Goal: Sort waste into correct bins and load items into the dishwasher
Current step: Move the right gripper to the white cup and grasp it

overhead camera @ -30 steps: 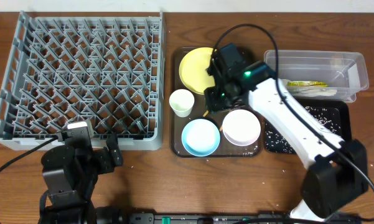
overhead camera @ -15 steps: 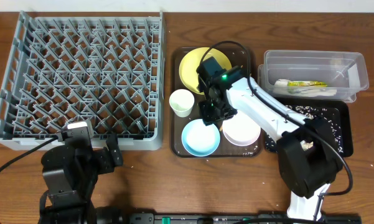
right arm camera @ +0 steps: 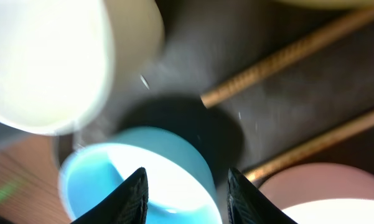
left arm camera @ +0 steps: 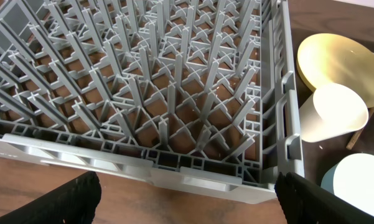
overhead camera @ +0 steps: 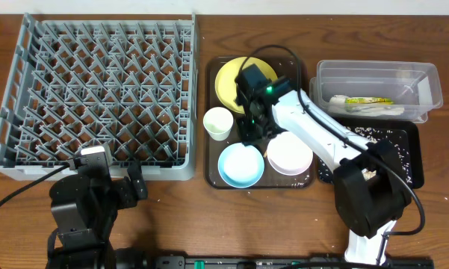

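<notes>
My right gripper (right arm camera: 187,171) hangs over the light blue bowl (right arm camera: 143,180) on the brown tray (overhead camera: 302,179). It is open and straddles the bowl's rim, one finger (right arm camera: 135,196) inside and the other outside. Two wooden chopsticks (right arm camera: 280,62) lie just beyond, between the white cup (right arm camera: 50,56) and the white bowl (right arm camera: 323,193). Overhead, the right gripper (overhead camera: 249,134) sits between the yellow plate (overhead camera: 231,78), white cup (overhead camera: 218,123) and blue bowl (overhead camera: 241,164). My left gripper (left arm camera: 187,208) stands open before the grey dishwasher rack (left arm camera: 143,81), holding nothing.
The clear tub (overhead camera: 377,75) at the right holds a printed wrapper (overhead camera: 367,100) and white napkin (overhead camera: 377,110). The black tray (overhead camera: 403,149) below it carries rice scraps. The rack (overhead camera: 97,90) fills the left half; my left arm (overhead camera: 90,198) rests at its front edge.
The right gripper has come down from beside the yellow plate to the blue bowl's rim, and its jaws have narrowed. The left arm has not moved.
</notes>
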